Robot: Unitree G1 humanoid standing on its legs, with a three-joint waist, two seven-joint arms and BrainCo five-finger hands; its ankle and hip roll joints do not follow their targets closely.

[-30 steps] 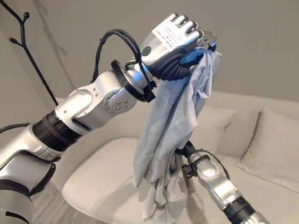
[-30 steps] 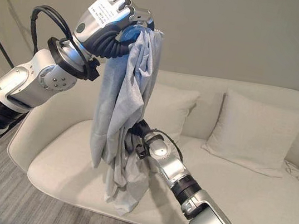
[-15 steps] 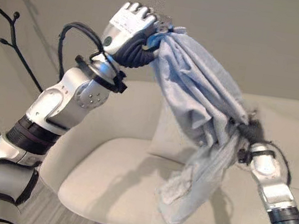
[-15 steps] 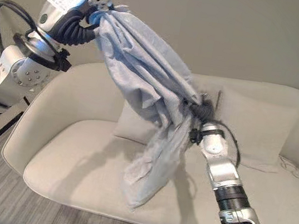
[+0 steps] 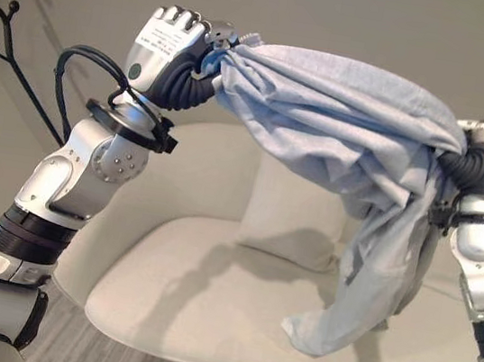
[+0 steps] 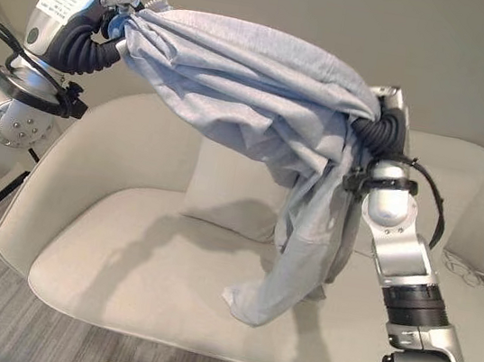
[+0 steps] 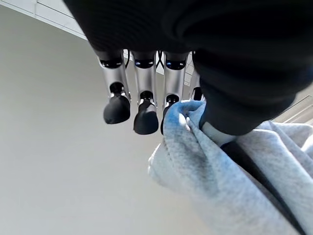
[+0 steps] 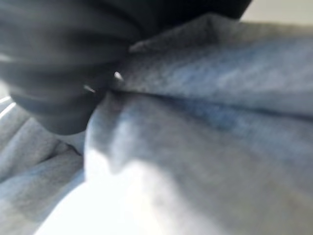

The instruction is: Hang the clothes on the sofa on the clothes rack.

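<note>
A light grey-blue garment (image 5: 334, 113) is stretched in the air between my two raised hands, above the sofa (image 5: 198, 293). My left hand (image 5: 168, 38) is up at the left, shut on one end of the cloth. In the left wrist view its fingers (image 7: 117, 107) curl beside the bunched cloth (image 7: 195, 147), which is pinched against the palm. My right hand (image 5: 475, 134) is up at the right with the garment (image 6: 240, 71) wrapped round it, and the loose end hangs down to just above the seat. The black branch-shaped clothes rack (image 5: 11, 46) stands far left, by the wall.
The cream sofa has a square cushion (image 5: 291, 216) under the stretched cloth against its backrest. Grey wood floor (image 5: 62, 345) runs along the front of the sofa. A plain wall (image 5: 383, 29) lies behind.
My right hand has risen up and to the right, pulling the garment out into a span between both hands. My left hand has shifted a little left.
</note>
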